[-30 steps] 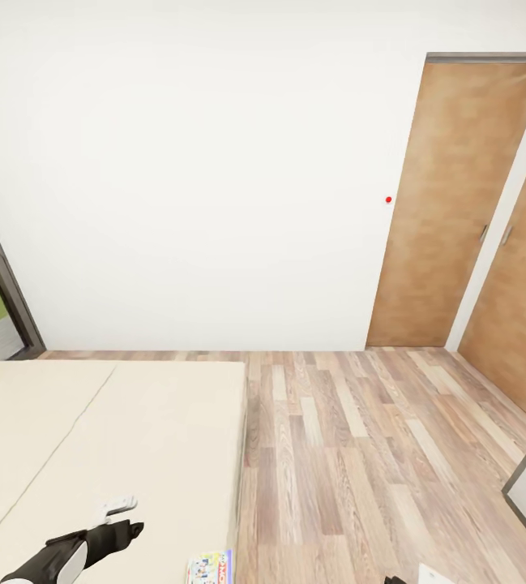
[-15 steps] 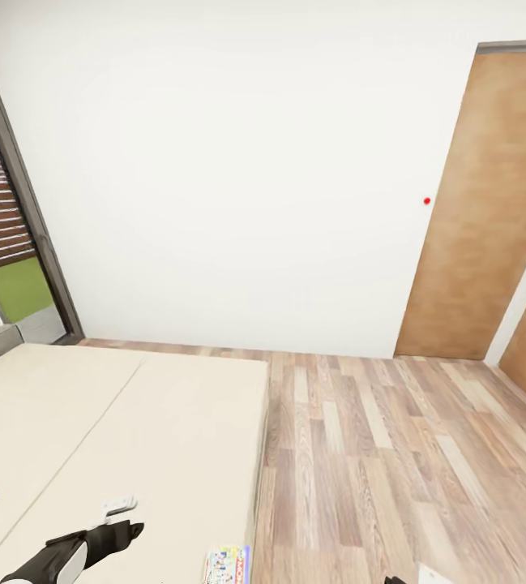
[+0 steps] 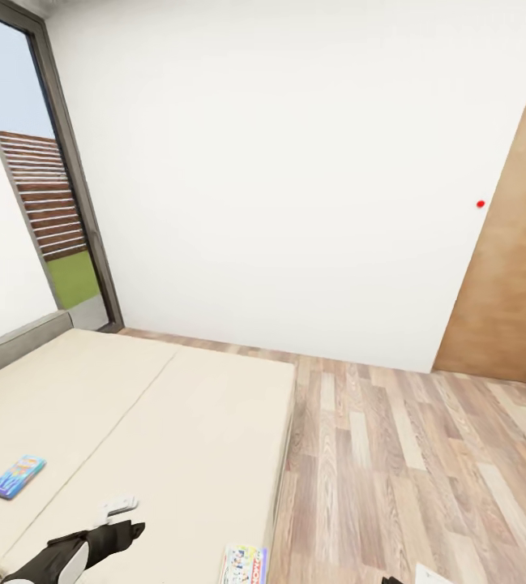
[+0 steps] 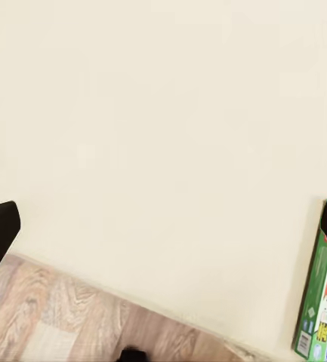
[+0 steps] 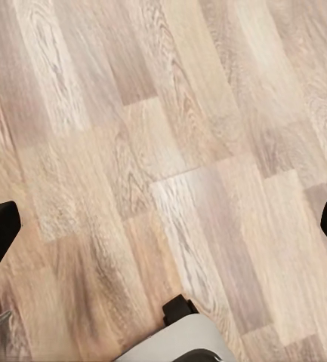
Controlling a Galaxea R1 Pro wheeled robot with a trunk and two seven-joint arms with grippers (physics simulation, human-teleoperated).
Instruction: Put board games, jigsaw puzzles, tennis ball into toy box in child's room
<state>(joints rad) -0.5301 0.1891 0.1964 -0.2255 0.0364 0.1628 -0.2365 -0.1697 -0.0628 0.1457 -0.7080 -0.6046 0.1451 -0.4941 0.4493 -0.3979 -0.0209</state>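
Lying on the bed (image 3: 173,405): two board games (image 3: 17,476).

Head cam: high, looking forward and down across the bed (image 3: 133,422) toward a white wall (image 3: 279,162), window (image 3: 44,186) at far left, door (image 3: 514,300) at right, plank floor (image 3: 392,487) between. Left arm (image 3: 68,556) at the bottom edge.

Left wrist cam: close above the mattress (image 4: 163,136), facing down; catches the bed's edge, a strip of floor (image 4: 65,317) and a green-edged box (image 4: 318,302). Shares bed and box (image 3: 244,565) with the head cam.

Right wrist cam: close, straight down on floor planks (image 5: 163,151), robot base (image 5: 178,343) at the frame edge. Shares only floor with the head cam.
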